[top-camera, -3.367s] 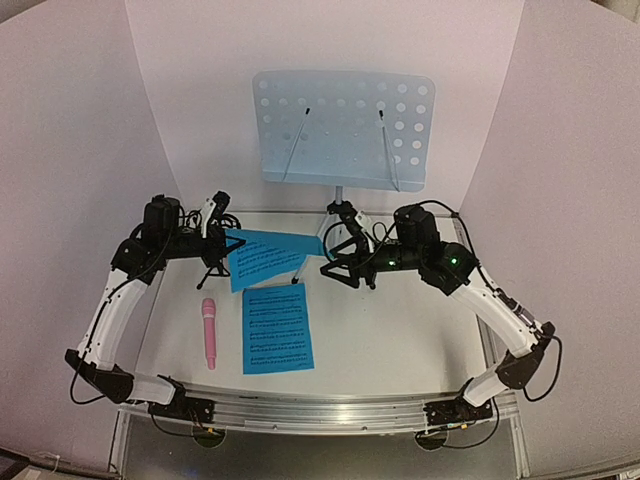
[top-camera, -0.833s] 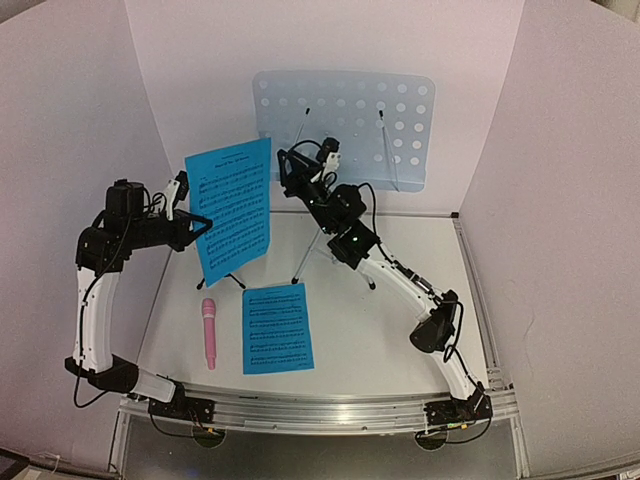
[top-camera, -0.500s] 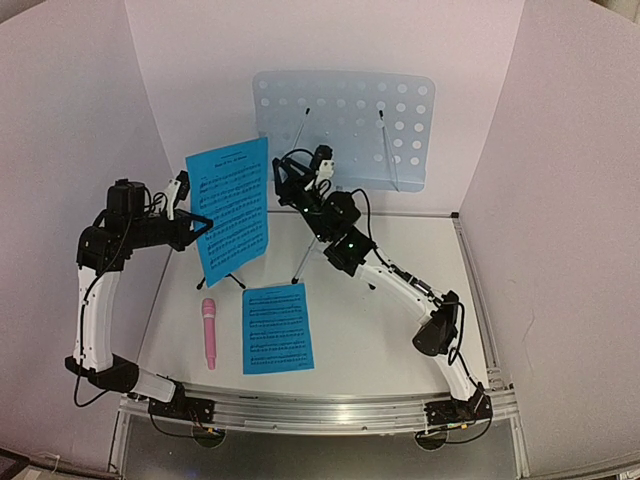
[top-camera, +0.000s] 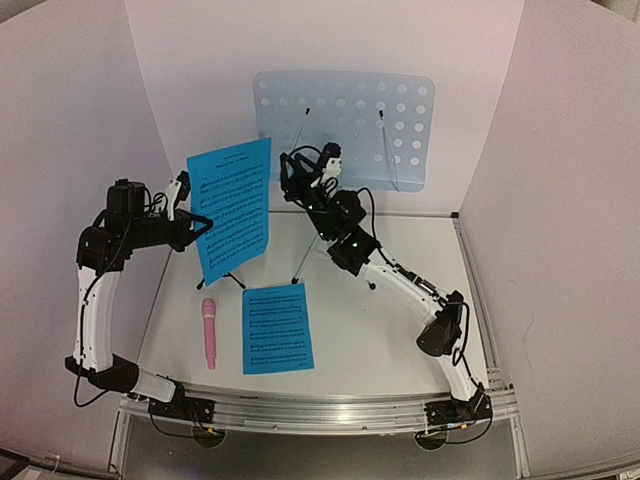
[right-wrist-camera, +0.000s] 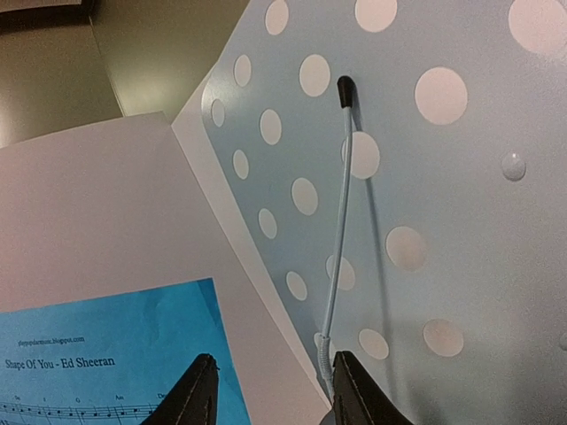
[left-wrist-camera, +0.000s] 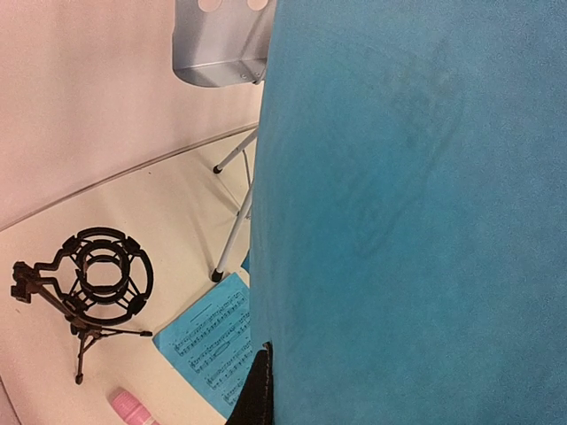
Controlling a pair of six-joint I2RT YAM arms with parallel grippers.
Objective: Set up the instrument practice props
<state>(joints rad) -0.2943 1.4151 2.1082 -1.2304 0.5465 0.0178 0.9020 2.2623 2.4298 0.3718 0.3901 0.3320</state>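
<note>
Two sheets: raised sheet clenched in left gripper over the table's left edge, flat sheet near front. One stand at back, one microphone and one tripod left. Right gripper released. White walls.

Music stand looks like smooth pale-blue painted sheet with a faint satin sheen, its page-retainer wire thin and pale-coated with a black rubbery tip; sheet music is matt blue paper, microphone smooth pink plastic, ring-topped tripod matt black, table matt off-white.
</note>
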